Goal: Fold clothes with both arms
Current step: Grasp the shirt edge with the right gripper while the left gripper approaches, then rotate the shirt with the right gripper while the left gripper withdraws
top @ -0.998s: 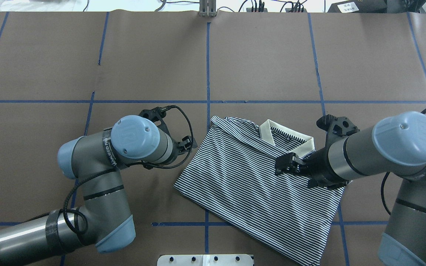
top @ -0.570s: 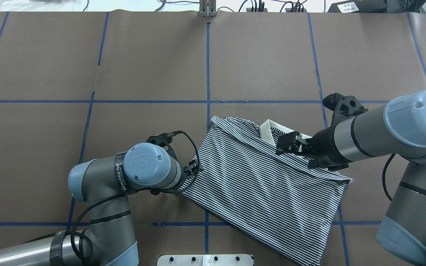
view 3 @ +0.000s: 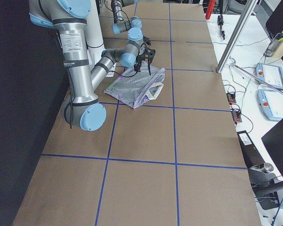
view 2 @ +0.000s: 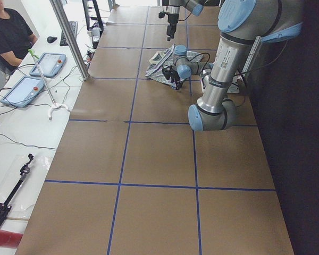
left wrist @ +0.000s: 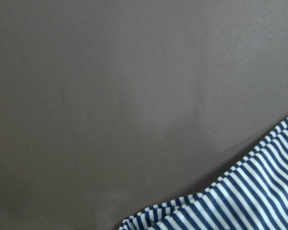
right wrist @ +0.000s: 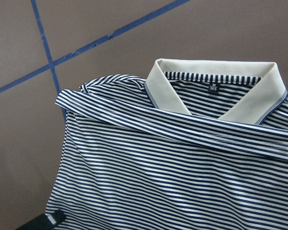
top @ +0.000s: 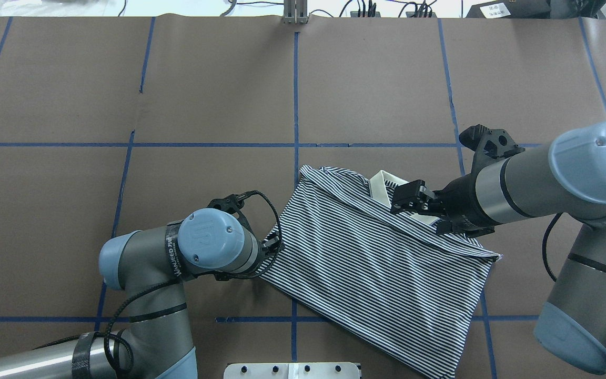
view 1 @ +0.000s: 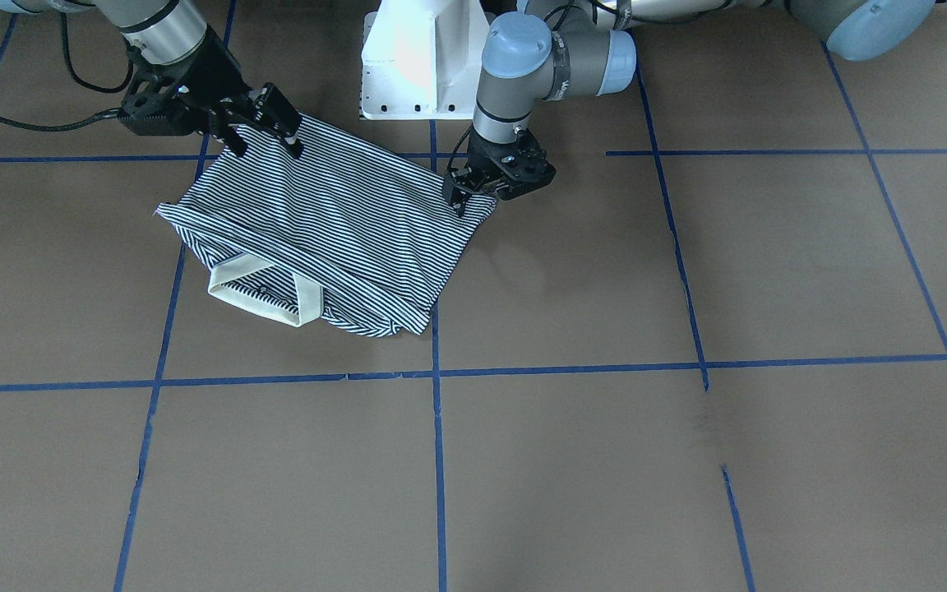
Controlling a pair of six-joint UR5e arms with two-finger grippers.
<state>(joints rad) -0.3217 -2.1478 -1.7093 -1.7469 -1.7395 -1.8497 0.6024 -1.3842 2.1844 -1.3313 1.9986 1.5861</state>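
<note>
Polo shirt (top: 376,263), thin-striped, cream-collared, lies folded roughly rectangular.

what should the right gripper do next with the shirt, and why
Probably keep the right gripper raised and open, clear of the folded edge of the shirt beside the collar. It hangs open over that edge, holding nothing, while the left gripper sits at the shirt's opposite corner.

The table (top: 203,79) was covered in brown paper and gridded with blue tape (top: 296,89); the striped polo shirt (top: 366,263) was laid on it.
</note>
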